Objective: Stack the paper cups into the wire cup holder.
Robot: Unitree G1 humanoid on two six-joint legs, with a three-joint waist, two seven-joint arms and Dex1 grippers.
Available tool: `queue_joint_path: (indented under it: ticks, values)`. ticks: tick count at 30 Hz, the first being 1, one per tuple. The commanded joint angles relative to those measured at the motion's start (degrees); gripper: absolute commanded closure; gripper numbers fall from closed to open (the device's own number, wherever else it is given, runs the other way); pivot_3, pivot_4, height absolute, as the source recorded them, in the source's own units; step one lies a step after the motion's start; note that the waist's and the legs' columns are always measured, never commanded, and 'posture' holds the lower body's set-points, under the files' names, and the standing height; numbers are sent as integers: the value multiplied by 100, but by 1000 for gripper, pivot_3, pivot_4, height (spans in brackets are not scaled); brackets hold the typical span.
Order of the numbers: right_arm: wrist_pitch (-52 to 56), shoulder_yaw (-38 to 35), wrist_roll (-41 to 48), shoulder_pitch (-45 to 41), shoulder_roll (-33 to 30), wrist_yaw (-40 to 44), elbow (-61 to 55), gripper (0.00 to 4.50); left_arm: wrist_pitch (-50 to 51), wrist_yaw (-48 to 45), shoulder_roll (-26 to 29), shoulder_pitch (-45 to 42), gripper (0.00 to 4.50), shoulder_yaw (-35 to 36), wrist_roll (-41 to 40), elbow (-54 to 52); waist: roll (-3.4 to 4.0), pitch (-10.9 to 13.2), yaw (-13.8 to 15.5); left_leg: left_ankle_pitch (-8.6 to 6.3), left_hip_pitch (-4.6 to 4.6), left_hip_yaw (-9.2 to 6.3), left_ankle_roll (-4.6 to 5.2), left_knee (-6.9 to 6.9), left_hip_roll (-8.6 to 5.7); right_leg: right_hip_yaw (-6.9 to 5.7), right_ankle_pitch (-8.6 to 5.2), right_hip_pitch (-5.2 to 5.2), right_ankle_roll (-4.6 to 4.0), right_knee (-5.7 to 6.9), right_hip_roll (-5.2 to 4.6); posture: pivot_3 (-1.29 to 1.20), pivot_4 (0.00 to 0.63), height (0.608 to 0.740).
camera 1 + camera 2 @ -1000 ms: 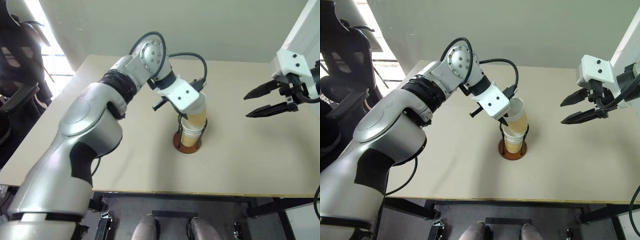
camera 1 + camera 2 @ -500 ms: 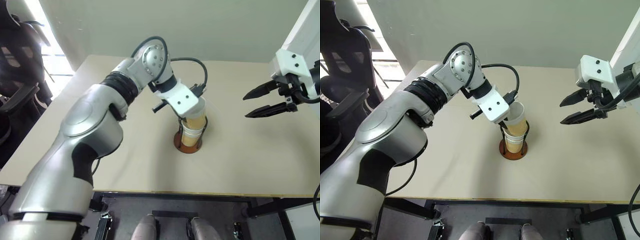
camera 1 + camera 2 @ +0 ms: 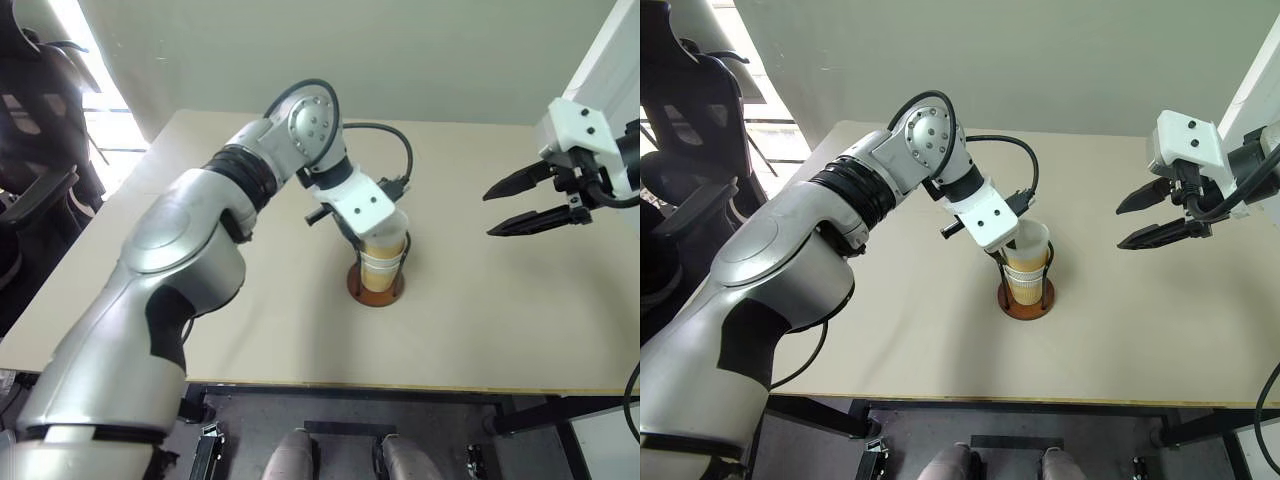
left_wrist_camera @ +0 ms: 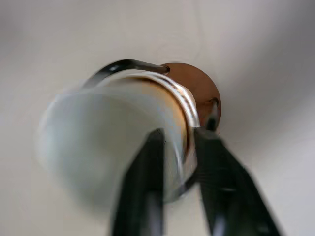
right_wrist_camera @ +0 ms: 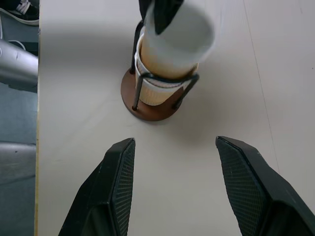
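Left gripper point(image 4: 177, 147) straddles the top cup's point(image 3: 1028, 240) rim in the holder point(image 3: 1026, 302); right gripper point(image 3: 1150, 215), at three o'clock, open

Both eye views look steeply down from above the near edge of the beige table point(image 3: 480, 330), facing its far edge at 12 o'clock, at middle range. The left wrist view sits very close, peering into the top paper cup point(image 4: 98, 142) in the wire cup holder point(image 4: 197, 91). The right wrist view looks down from farther back, from the holder's 3 o'clock side. All four share the holder.
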Motion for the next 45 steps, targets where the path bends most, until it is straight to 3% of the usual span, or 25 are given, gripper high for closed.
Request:
queue_joint_path:
  ticks: [1, 7, 14, 18, 21, 24, 30, 35, 40, 45]
  values:
    - [-12, -313, -6, -21, -52, -16, -87, 1844, -7, -185, 4, -224, 2154, 132, -40, -2, 0, 0, 0, 0, 0, 0, 0, 0, 0, 0, 0, 0, 0, 0, 0, 0, 150, 740]
    - [-64, -324, -40, -15, -42, 6, -19, 1844, 275, -185, -74, -330, 37, 633, -311, 30, 0, 0, 1, 0, -1, 0, 0, 0, 0, 0, 0, 0, 0, -1, 0, 0, 150, 740]
    - [-162, -321, -121, -28, -26, 32, 98, 1844, 610, -185, -126, -450, 37, 1484, -246, 254, 0, 0, -1, -1, -2, 0, 0, -2, 0, 0, -1, 1, 1, -8, 0, 0, 150, 740]
    - [-183, -367, -159, -68, -47, 10, 151, 1844, 1304, -155, 22, -680, 37, 2644, -157, 691, 0, 0, -10, -1, -1, 0, 0, -3, 0, 1, -1, 0, 0, -6, 2, 0, 150, 740]
    - [-193, -488, -163, -56, -69, -117, 230, 1844, 1975, 309, 281, -739, 37, 3572, -45, 939, 0, 0, -21, -1, -2, 1, 1, -6, 0, 2, -2, -2, -1, -10, 3, 0, 150, 740]
    - [-99, -794, -84, 144, -30, -489, 303, 1844, 2601, 1059, 926, -490, 37, 4390, 45, 981, 3, 0, -67, -1, 1, 3, 0, -15, 0, 6, -9, -5, -5, -12, 3, 0, 150, 740]
    - [-34, -1488, -8, 936, 12, -1195, 653, 1844, 3360, 1705, 2352, 764, 37, 5390, 414, 706, 16, -1, -121, 15, 35, 17, -24, -47, 4, 5, -30, -6, -26, 5, 19, 0, 150, 740]
    - [-188, -1958, 70, 1331, 373, -1915, 1102, 1844, 3573, 2311, 3013, 2009, 37, 6094, 546, 556, 0, -4, -115, 49, 41, 14, -60, -88, 3, 1, -30, -22, -31, 13, 21, 0, 150, 740]
    - [-480, -2537, 344, 1667, 1058, -2615, 1236, 1844, 3576, 2616, 3087, 3047, 37, 6921, 369, 414, -1, -5, -124, 55, 53, 2, -61, -91, 9, 10, -28, -13, -33, 20, 7, 0, 150, 740]
    - [-994, -2834, 453, 2125, 1743, -3140, 1352, 1844, 3365, 2925, 2563, 3700, 37, 7616, 143, 319, -1, -4, -82, 77, 69, 0, -52, -89, 1, 0, -12, 11, -40, 19, 6, 0, 150, 740]
